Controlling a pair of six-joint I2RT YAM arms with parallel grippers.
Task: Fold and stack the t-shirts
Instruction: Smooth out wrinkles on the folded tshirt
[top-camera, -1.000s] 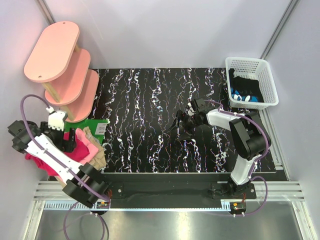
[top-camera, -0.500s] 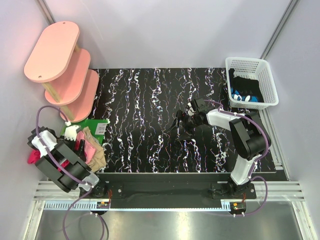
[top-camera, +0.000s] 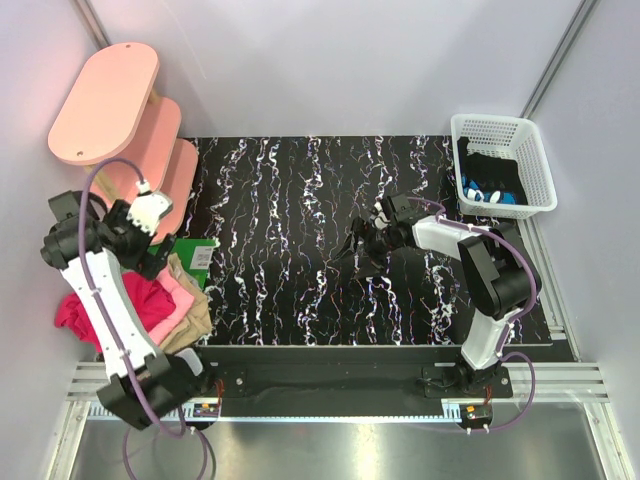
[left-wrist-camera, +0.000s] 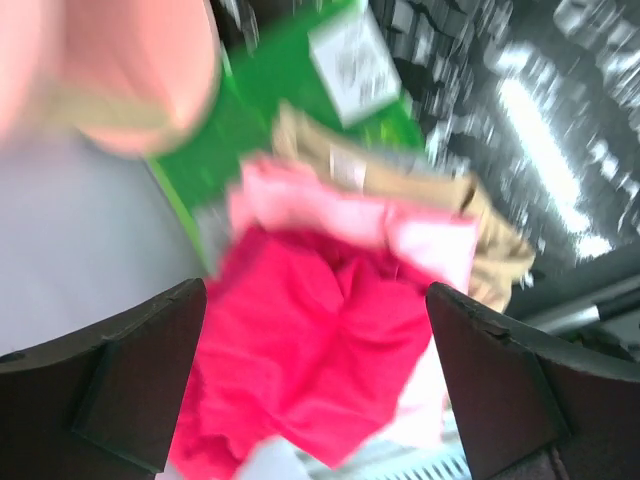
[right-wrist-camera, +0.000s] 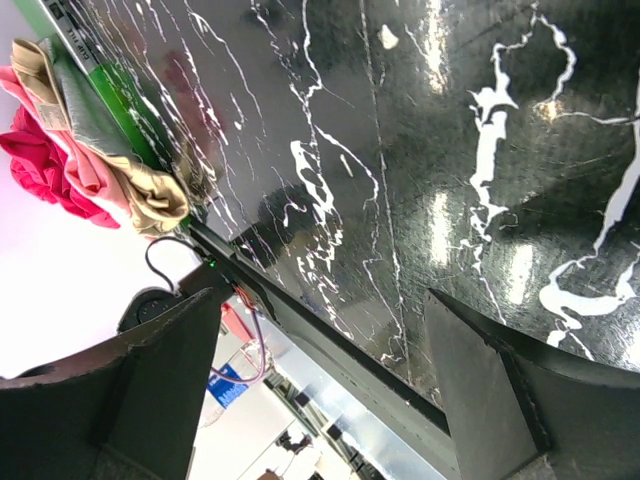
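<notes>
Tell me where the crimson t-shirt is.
Top view: the crimson t-shirt lies bunched by the table's near-left corner, left of the light pink t-shirt.

We see at least four t-shirts, one of them grey, bunched in one crumpled pile at near-left corner of table (top-camera: 300, 200), none folded, none spread flat.
- Crimson-pink t-shirt (left-wrist-camera: 310, 370): vivid, heavily rumpled, leftmost, reaching beyond black marbled surface.
- Light pink t-shirt (left-wrist-camera: 350, 215): creased, in middle, touching crimson-pink and tan ones.
- Tan t-shirt (left-wrist-camera: 440, 190): rightmost, bunched against light pink one.
- We cannot tell sleeves apart.
</notes>
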